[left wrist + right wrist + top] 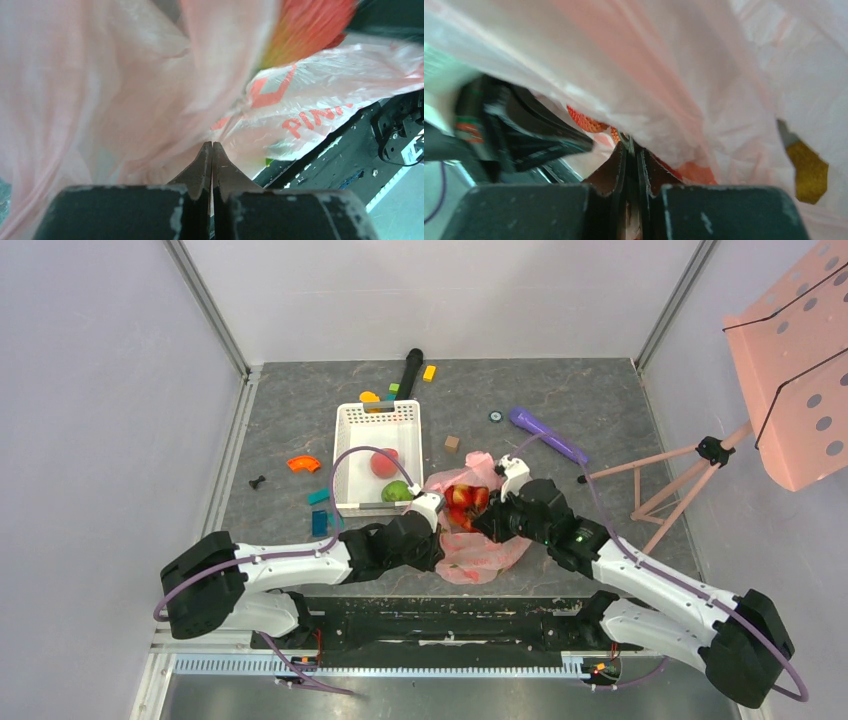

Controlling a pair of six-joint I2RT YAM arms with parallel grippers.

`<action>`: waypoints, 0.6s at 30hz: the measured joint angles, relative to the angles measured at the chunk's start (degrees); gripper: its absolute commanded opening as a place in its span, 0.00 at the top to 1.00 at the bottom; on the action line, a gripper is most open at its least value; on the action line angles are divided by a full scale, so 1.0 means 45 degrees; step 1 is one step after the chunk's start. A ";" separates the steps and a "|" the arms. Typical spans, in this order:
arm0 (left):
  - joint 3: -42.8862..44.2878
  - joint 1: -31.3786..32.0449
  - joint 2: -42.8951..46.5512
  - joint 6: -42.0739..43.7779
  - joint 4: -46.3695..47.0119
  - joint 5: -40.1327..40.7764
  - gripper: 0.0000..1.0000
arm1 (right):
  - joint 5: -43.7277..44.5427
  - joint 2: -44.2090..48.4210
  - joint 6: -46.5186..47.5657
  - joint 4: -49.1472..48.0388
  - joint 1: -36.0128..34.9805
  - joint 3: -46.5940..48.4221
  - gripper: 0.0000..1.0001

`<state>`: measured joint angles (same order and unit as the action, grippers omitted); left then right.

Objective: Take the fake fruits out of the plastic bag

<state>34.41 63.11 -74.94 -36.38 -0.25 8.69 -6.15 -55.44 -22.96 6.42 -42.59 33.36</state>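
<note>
The pink plastic bag lies crumpled in front of the arms with its mouth facing away from them. A cluster of red berries sits in that mouth. My left gripper is shut on the bag's left rim, and its film fills the left wrist view. My right gripper comes in from the right and is nearly shut on the bag's film, with a berry just past the tips. A yellow-orange fruit shows through the film. A pink-red fruit and a green apple lie in the white basket.
Small coloured blocks lie left of the basket and behind it. A purple cylinder and a black cylinder lie at the back. A pink stand rises at the right. Walls close in the grey floor on three sides.
</note>
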 measured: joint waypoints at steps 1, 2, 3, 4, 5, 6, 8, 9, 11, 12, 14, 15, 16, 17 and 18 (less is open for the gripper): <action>-0.0024 0.0000 0.0000 0.0000 -0.0019 0.0015 0.98 | 0.0005 0.0000 0.0000 -0.0068 0.0000 -0.0408 0.95; -0.0039 0.0000 0.0000 0.0000 -0.0039 0.0029 0.98 | 0.0005 0.0000 0.0005 -0.0126 0.0000 -0.0733 0.95; -0.0058 0.0000 0.0000 0.0000 -0.0039 0.0044 0.98 | 0.0000 -0.0005 0.0010 -0.0194 0.0000 -0.1093 0.95; -0.0078 0.0000 0.0000 0.0000 -0.0044 0.0049 0.98 | -0.0005 -0.0015 0.0010 -0.0335 0.0000 -0.1438 0.95; -0.0092 0.0000 0.0000 0.0000 -0.0049 0.0049 0.98 | -0.0029 -0.0039 0.0015 -0.0500 0.0000 -0.1724 0.95; -0.0107 0.0000 0.0000 0.0000 -0.0058 0.0049 0.98 | -0.0053 -0.0068 0.0019 -0.0680 0.0000 -0.1904 0.94; -0.0146 0.0000 0.0000 0.0000 -0.0058 0.0053 0.98 | -0.0083 -0.0155 0.0058 -0.1132 0.0000 -0.2293 0.89; -0.0155 0.0000 0.0000 0.0000 -0.0078 0.0053 0.98 | -0.0092 -0.0185 0.0073 -0.1302 -0.0005 -0.2419 0.84; -0.0165 0.0000 0.0000 0.0000 -0.0097 0.0053 0.98 | -0.0087 -0.0204 0.0126 -0.1554 -0.0005 -0.2584 0.75; -0.0165 0.0000 0.0000 0.0000 -0.0102 0.0053 0.98 | -0.0078 -0.0204 0.0117 -0.1627 0.0000 -0.2613 0.70; -0.0165 0.0000 0.0000 0.0000 -0.0097 0.0053 0.98 | 0.0005 -0.0204 0.0175 -0.1768 -0.0005 -0.2637 0.65; -0.0165 0.0000 0.0000 0.0000 -0.0102 0.0049 0.98 | 0.0029 -0.0204 0.0223 -0.1831 0.0000 -0.2637 0.61; -0.0165 0.0000 0.0000 -0.0005 -0.0102 0.0049 0.98 | 0.0078 -0.0204 0.0257 -0.1899 0.0000 -0.2637 0.59; -0.0165 0.0000 0.0000 0.0000 -0.0102 0.0049 0.98 | 0.0112 -0.0204 0.0287 -0.1948 -0.0005 -0.2637 0.59; -0.0165 0.0000 -0.0005 -0.0005 -0.0102 0.0049 0.98 | 0.0146 -0.0204 0.0335 -0.1991 0.0000 -0.2637 0.59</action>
<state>33.67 63.11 -74.96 -36.40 -0.71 8.91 -5.50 -56.36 -21.45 -2.55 -42.59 21.50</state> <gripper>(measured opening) 0.026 0.396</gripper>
